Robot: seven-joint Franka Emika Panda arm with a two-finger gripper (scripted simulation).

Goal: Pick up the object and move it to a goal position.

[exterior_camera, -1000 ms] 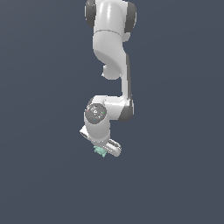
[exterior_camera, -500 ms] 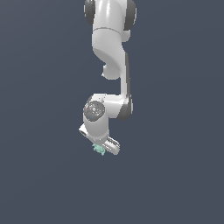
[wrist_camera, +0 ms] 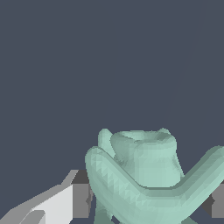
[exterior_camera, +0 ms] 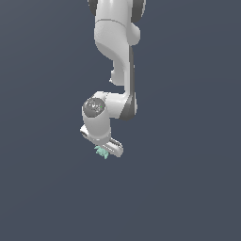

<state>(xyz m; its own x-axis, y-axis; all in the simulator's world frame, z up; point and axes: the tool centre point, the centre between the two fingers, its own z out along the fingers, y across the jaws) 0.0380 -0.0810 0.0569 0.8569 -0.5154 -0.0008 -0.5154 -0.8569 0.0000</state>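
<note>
Though small and jagged, the object [wrist_camera: 146, 175] looks rigid and probably light. It sits pinched in the hand [exterior_camera: 104, 151], between the fingers [wrist_camera: 81, 199]. Its ridges might let it twist, so holding across its thicker middle seems safest.

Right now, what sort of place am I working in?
Probably a bare simulator scene: flat grey-blue backdrop with no table or walls in view, only the arm and the gripper on the mint lump.
</note>
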